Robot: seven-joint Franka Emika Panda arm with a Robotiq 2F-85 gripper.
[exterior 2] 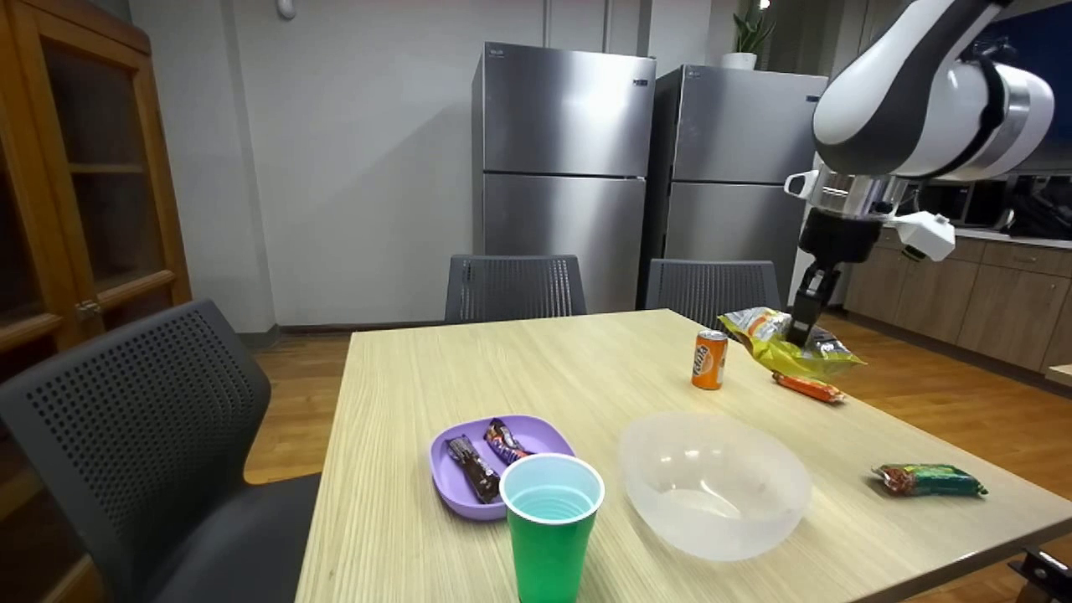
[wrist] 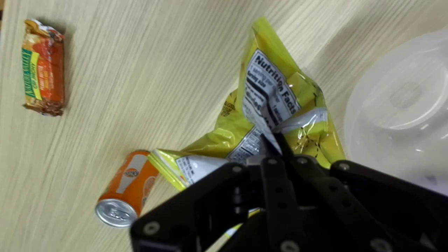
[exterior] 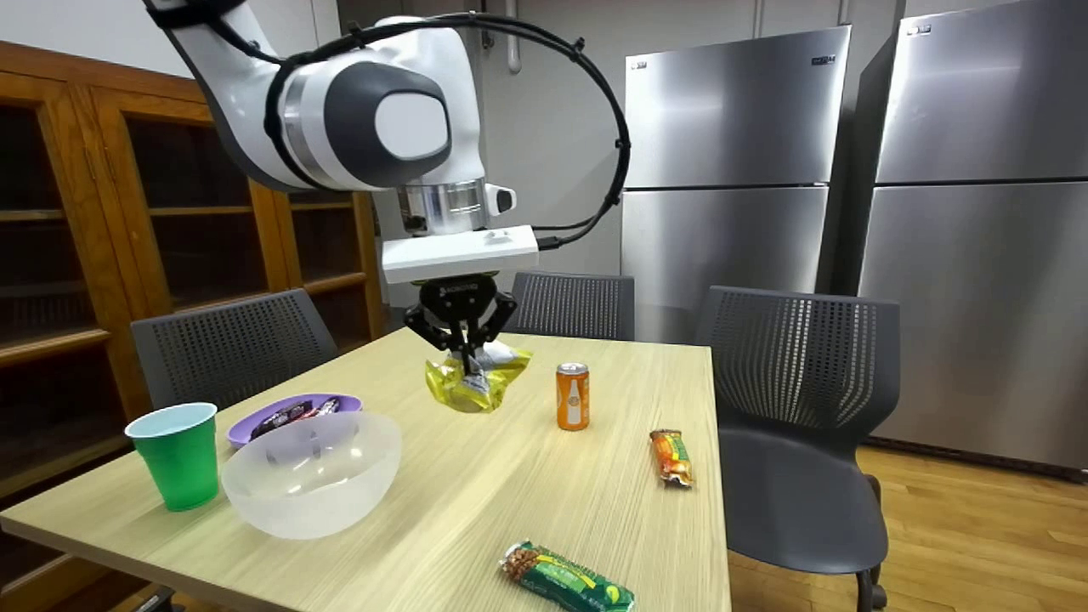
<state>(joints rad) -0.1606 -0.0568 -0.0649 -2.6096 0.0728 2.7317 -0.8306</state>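
Gripper (exterior: 467, 367) pinching yellow bag (wrist: 260, 115); gap between can (exterior: 573, 398), bowl (exterior: 314, 506); orange bar (exterior: 671, 457) near table edge (exterior: 717, 510)

1. The table (exterior 2: 469, 368) has a pale, wood-grained top.
2. Around the table stand three dark gray chairs (exterior: 790, 374) with perforated backs.
3. Beyond the table rise two stainless steel refrigerators (exterior 2: 565, 218), light gleaming on their doors — a plant (exterior 2: 751, 35) in a white pot (exterior 2: 739, 60) sits atop one.
4. Also beyond the table: a plain gray wall (exterior 2: 360, 167).
5. A brown, glass-doored cabinet (exterior: 268, 238) runs along one side of the table.
6. Past the table's opposite side: low wood-fronted cupboards (exterior 2: 971, 301) under a counter (exterior 2: 1026, 239).
7. Below the table — wood-plank flooring (exterior: 977, 510).
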